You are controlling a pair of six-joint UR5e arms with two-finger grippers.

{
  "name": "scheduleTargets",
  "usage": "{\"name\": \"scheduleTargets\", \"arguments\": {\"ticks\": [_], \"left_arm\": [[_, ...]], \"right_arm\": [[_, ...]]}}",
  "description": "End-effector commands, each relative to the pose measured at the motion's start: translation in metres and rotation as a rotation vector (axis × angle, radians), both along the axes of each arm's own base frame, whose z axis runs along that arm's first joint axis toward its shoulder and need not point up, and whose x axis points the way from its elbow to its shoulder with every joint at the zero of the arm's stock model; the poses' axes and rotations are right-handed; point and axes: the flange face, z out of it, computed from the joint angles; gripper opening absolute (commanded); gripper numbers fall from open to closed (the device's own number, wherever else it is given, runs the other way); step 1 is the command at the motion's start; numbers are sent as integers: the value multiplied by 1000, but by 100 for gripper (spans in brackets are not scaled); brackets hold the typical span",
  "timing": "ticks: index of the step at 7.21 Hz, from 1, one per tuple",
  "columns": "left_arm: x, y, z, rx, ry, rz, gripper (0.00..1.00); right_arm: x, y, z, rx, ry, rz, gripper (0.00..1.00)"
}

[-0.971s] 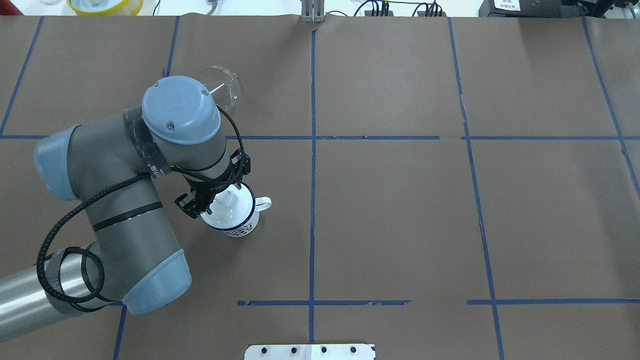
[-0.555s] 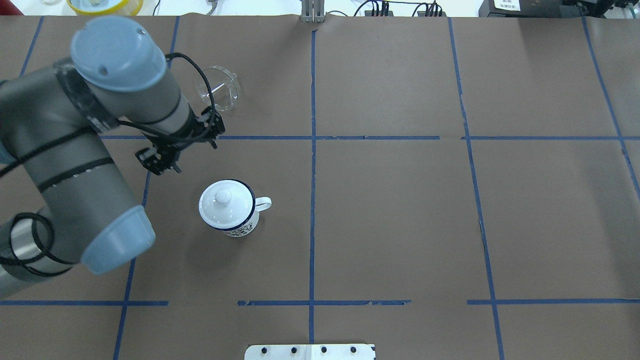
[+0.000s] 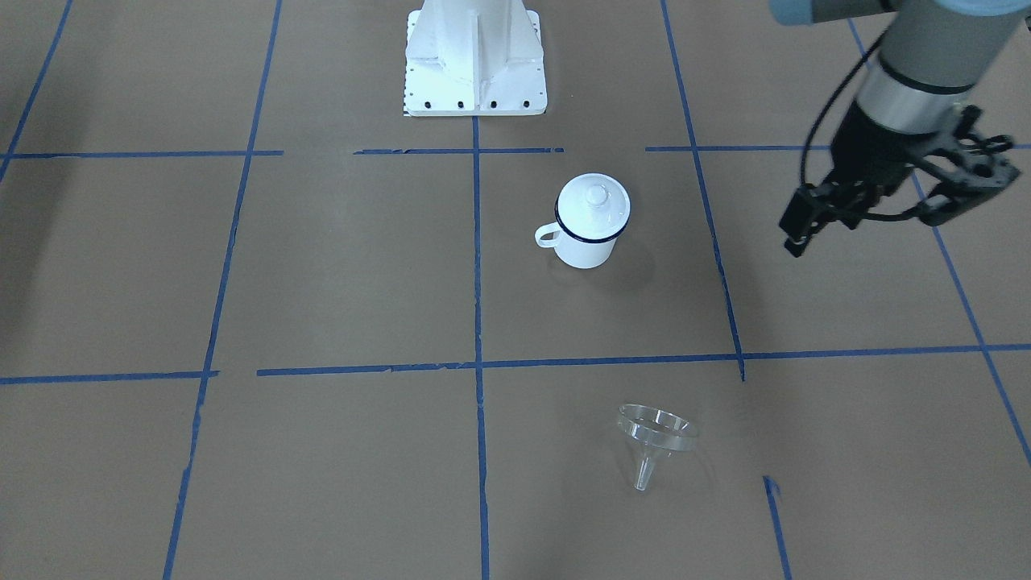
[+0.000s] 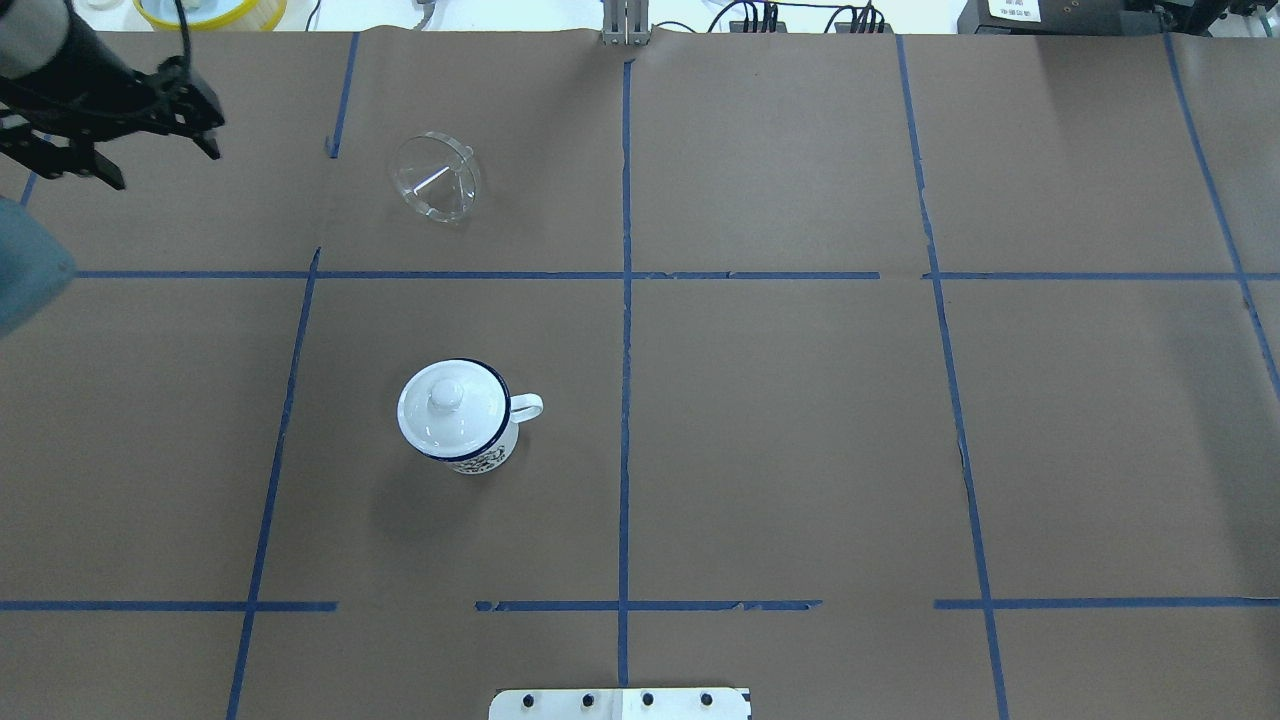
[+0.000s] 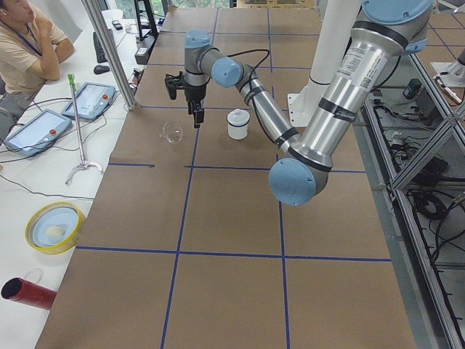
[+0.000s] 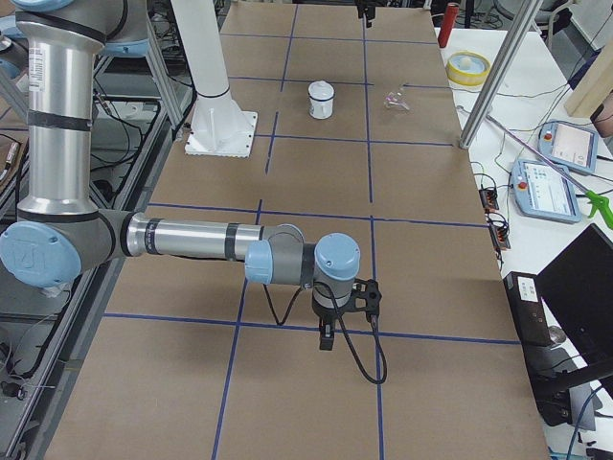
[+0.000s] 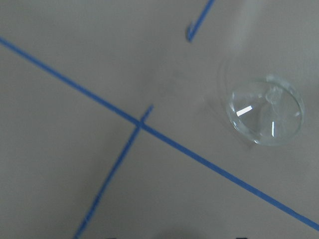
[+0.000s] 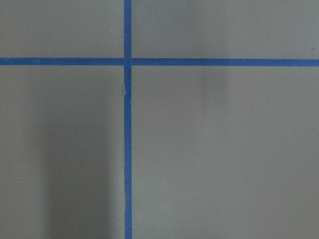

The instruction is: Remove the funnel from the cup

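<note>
Left hand [image 4: 165,168], fingers apart and empty, hangs in the overhead view's upper left. Right hand [image 6: 326,340]: fingers apart. The funnel [image 4: 437,180] lies on the counter [image 4: 800,400], well apart from the cup [image 4: 480,455] with its lid [image 4: 445,405]. The cup's dark, unreadable print [image 4: 478,463] shows only from overhead.

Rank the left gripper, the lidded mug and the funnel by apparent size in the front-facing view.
1. left gripper: largest, though it hangs above the table, so nearness may inflate it.
2. lidded mug.
3. funnel: only slightly smaller than the mug, nearly alike.
</note>
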Motion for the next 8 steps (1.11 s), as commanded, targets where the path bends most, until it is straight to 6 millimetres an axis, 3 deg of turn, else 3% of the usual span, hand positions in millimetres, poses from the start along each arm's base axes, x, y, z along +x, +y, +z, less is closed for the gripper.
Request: {"name": "scheduleTargets", "arguments": {"ticks": [1,3,4,5,7,8], "left_arm": [[-108,-9,80,93,-52,143,97],[-211,-2,167,189,-63,294,100],[-258,19,199,216,-40,303,100],[-287,46,225,242,-30,328,100],[-295,72,254,227,-25,352,100],[-294,80,255,222,-30,348,100]], "right_arm": [[0,0,1,-1,0,0,100],[0,0,1,-1,0,0,100],[0,0,0,0,0,0,100],[0,0,0,0,0,0,100],[0,0,0,0,0,0,100],[0,0,0,0,0,0,100]]}}
